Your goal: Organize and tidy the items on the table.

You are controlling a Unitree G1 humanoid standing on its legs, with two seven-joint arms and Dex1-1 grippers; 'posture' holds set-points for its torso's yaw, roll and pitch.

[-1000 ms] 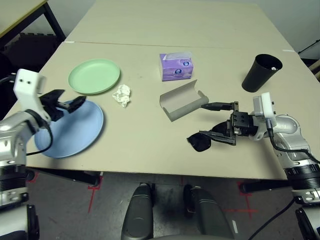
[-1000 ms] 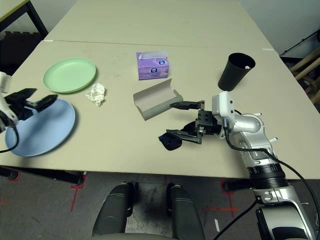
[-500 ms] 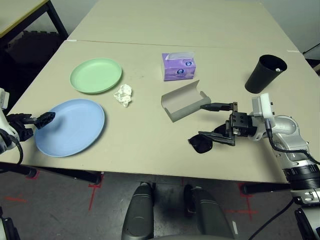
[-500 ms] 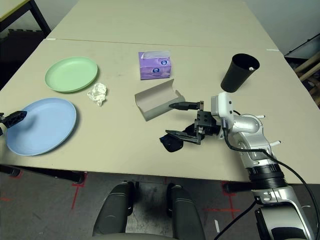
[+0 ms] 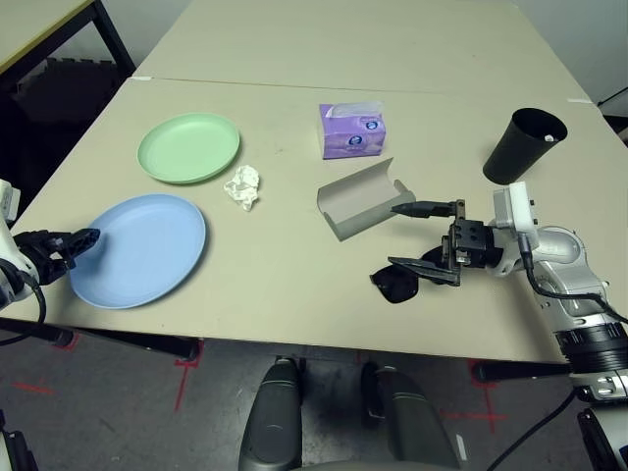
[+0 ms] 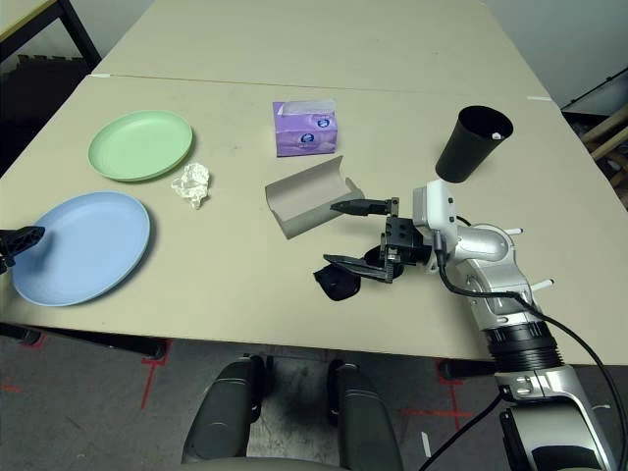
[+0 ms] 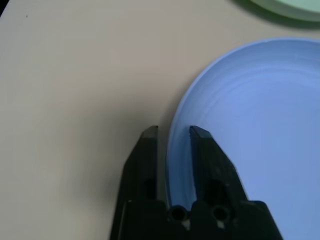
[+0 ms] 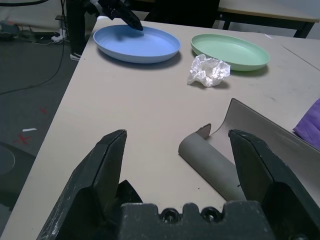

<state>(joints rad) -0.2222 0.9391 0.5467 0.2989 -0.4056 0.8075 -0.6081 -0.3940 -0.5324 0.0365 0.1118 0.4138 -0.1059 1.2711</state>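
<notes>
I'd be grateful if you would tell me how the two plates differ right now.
The light blue plate lies near the table's front left edge; the pale green plate lies farther back. The left hand has its fingers on either side of the blue plate's rim, while nothing touches the green plate. The crumpled tissue lies just beside the green plate. Both plates are round, shallow and empty.

Even bright light, soft shadows, slight blur
</notes>
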